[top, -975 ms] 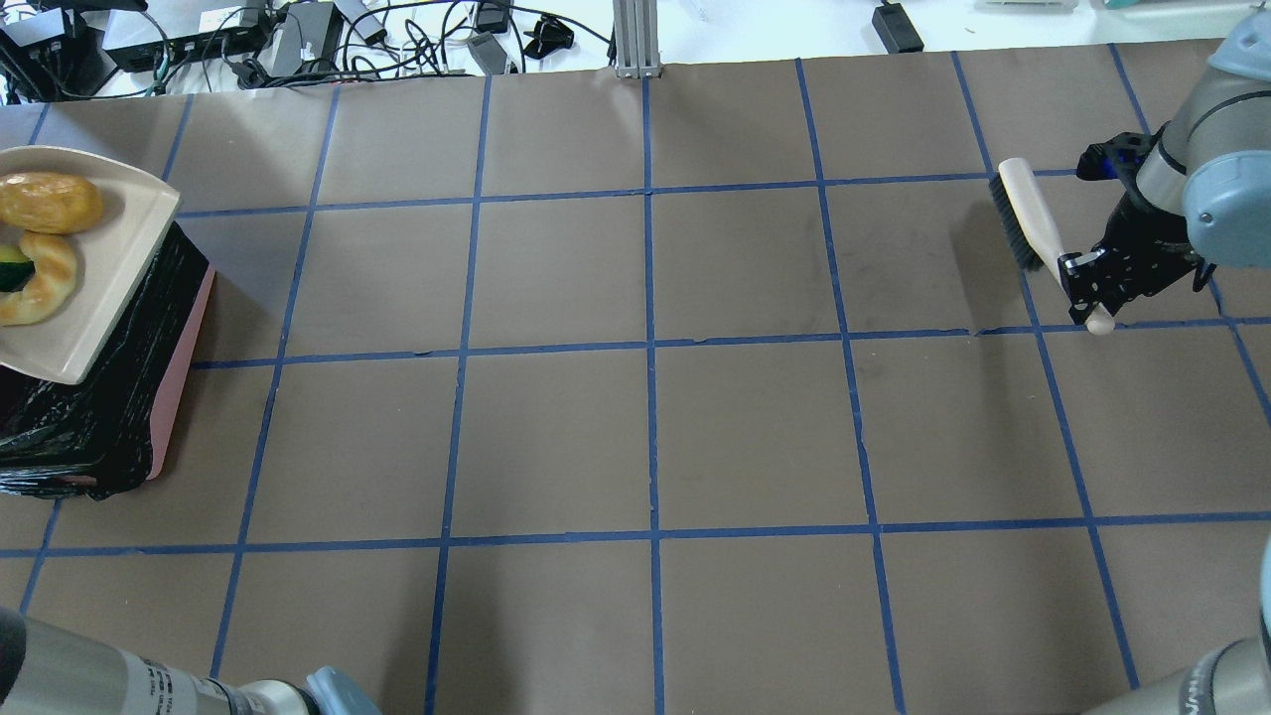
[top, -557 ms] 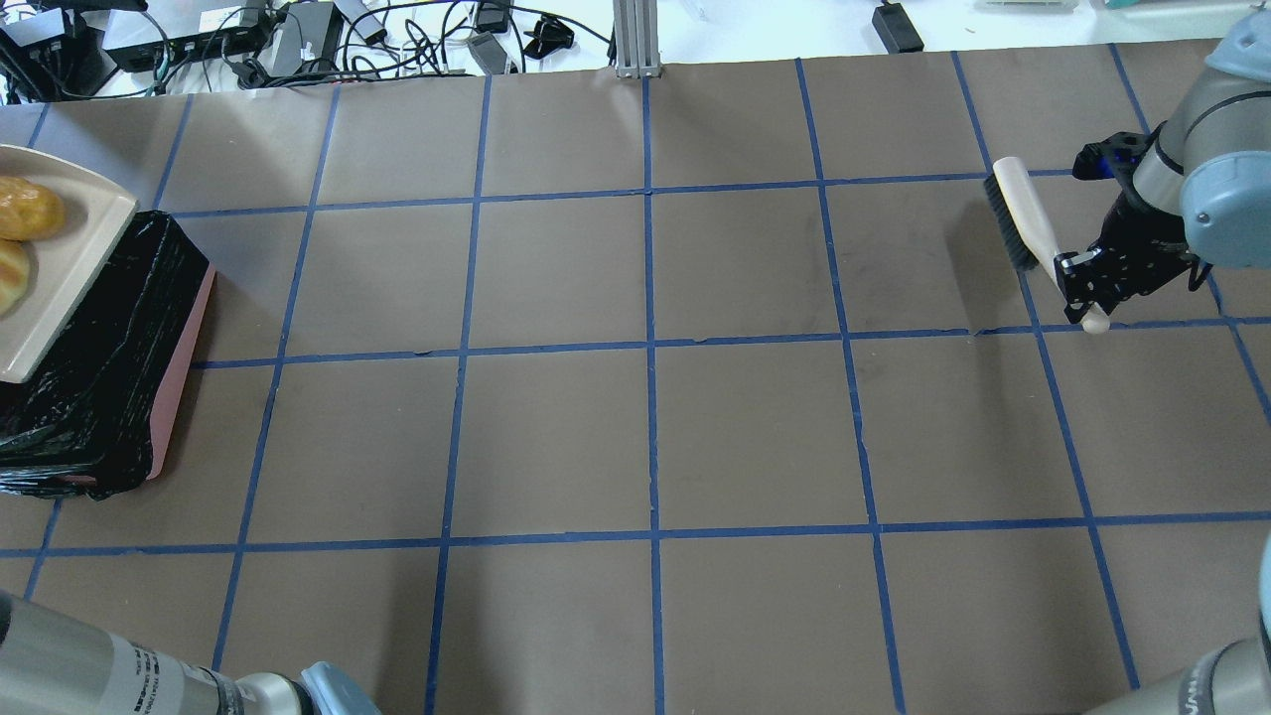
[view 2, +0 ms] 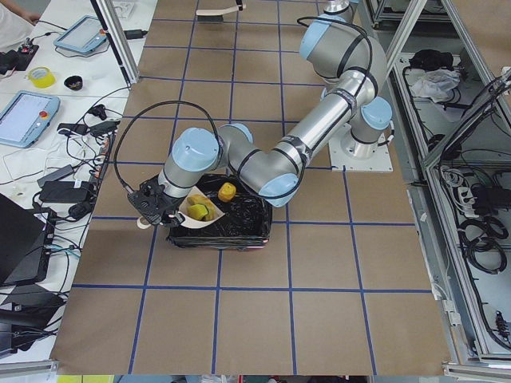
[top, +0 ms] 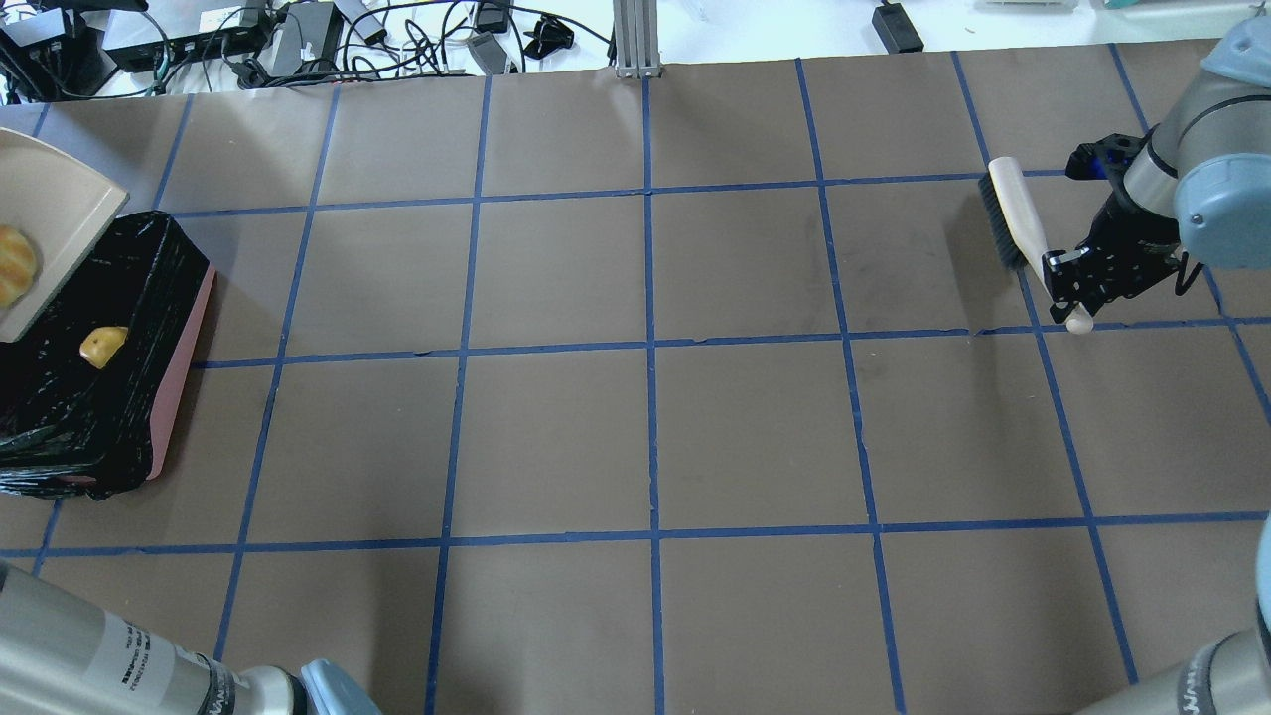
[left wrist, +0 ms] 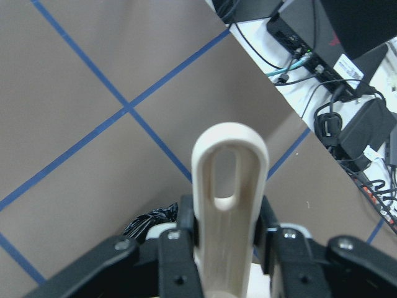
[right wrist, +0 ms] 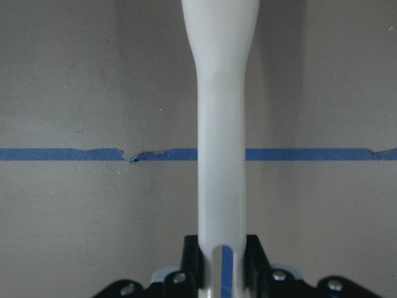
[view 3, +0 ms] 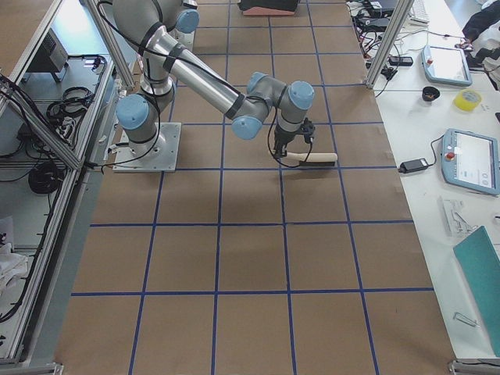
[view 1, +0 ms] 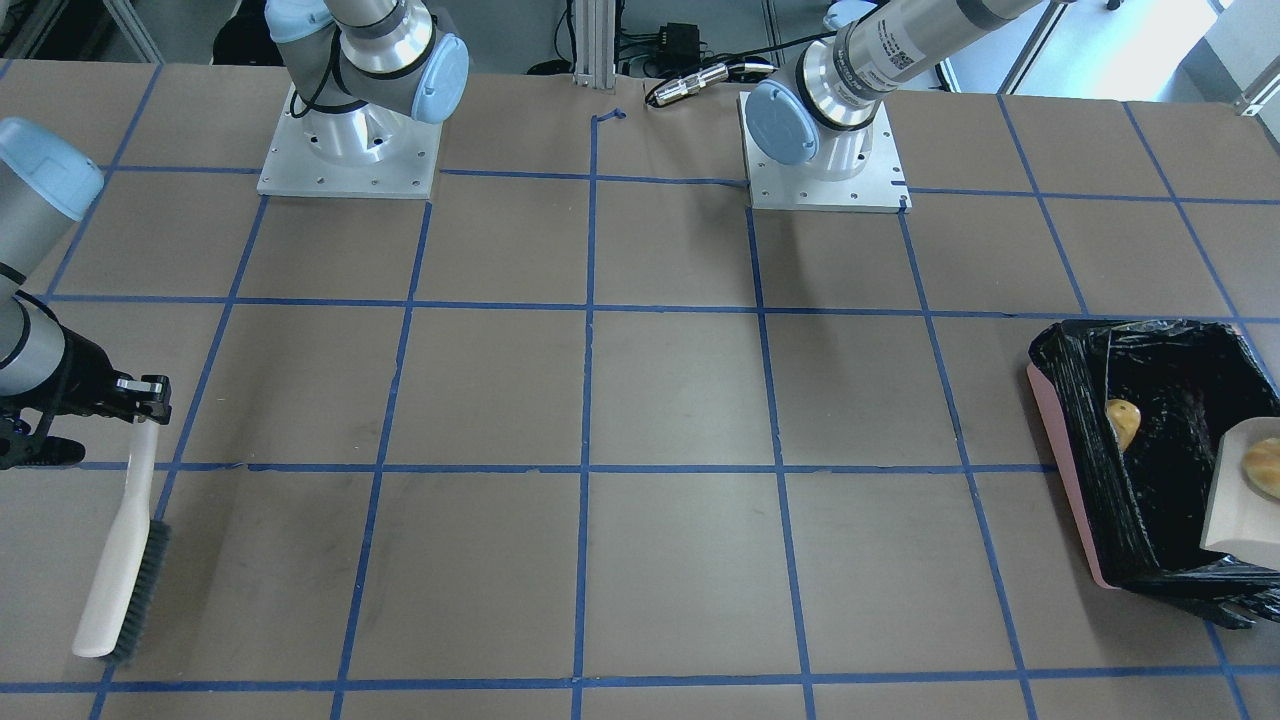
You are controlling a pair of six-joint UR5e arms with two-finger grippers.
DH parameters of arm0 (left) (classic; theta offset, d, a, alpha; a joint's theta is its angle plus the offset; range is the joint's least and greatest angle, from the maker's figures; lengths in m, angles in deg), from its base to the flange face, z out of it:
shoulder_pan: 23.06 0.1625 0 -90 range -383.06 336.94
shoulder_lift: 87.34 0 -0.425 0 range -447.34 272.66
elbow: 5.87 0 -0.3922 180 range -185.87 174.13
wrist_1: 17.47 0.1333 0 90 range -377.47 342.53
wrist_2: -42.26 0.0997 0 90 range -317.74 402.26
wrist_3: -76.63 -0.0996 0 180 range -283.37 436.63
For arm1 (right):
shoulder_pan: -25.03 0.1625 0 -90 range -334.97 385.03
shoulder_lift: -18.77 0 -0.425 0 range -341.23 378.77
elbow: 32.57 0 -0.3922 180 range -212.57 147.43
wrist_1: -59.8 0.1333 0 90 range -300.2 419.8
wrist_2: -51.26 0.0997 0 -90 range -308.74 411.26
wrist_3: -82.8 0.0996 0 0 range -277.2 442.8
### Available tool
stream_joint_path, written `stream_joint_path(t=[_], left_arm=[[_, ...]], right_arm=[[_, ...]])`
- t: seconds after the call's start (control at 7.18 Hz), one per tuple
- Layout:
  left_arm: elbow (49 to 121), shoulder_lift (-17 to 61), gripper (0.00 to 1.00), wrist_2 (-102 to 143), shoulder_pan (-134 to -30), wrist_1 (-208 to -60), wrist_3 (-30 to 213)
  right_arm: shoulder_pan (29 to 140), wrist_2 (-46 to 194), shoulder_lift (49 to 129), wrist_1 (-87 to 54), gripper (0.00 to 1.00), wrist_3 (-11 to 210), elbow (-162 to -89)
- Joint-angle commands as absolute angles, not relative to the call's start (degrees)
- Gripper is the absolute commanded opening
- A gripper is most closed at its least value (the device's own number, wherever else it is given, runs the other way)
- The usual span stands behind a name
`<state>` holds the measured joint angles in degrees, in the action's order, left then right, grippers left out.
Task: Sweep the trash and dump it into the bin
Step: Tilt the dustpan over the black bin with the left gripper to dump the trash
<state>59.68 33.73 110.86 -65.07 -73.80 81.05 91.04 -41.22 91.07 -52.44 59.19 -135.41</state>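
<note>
At the left edge of the overhead view you see the bin (top: 159,298) on the worktop (top: 645,427), and the bun (top: 103,345) is inside it. The left gripper (left wrist: 229,248) is clamped on the handle of the dustpan (top: 55,214), which carries the pastry (top: 14,266) above the bin. At the upper right, the right gripper (right wrist: 222,257) is clamped on the brush (top: 1011,209) handle.

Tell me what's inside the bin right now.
One orange-yellow bun is visible inside the black-lined bin. The tilted dustpan overhangs part of the opening, so anything beneath it cannot be seen.
</note>
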Motion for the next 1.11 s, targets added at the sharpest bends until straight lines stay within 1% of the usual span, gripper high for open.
stream_joint_path(t=[0.0,0.14,0.28,0.42,0.56,0.7,0.84,0.97], left_arm=[[62.68,30.98,0.00,106.34,-65.07,-69.43,75.42],[63.21,29.66,0.00,102.07,-65.16,-68.55,67.40],[64.78,27.99,0.00,99.42,-65.07,-67.23,63.14],[66.97,25.97,0.00,99.48,-65.25,-64.70,62.92],[70.30,24.30,0.00,99.22,-65.25,-61.10,61.79],[72.77,22.72,0.00,99.22,-65.33,-58.02,60.47],[73.58,21.48,0.00,100.09,-65.77,-58.34,61.77],[73.41,21.47,0.00,104.01,-66.21,-59.04,69.35]], right_arm=[[91.04,-41.29,90.76,-52.43,0.01,59.68,-135.49],[91.04,-41.29,90.67,-52.43,0.10,59.25,-135.57],[91.04,-41.37,90.41,-52.52,0.28,59.24,-135.49],[91.04,-41.37,90.32,-52.52,0.40,59.59,-135.57],[91.04,-41.37,90.14,-52.69,0.63,59.77,-135.49],[91.04,-41.20,90.14,-52.61,0.94,59.94,-135.22],[91.04,-41.20,90.23,-53.39,0.99,59.94,-134.87],[91.04,-41.20,90.75,-54.01,0.99,60.03,-134.17]])
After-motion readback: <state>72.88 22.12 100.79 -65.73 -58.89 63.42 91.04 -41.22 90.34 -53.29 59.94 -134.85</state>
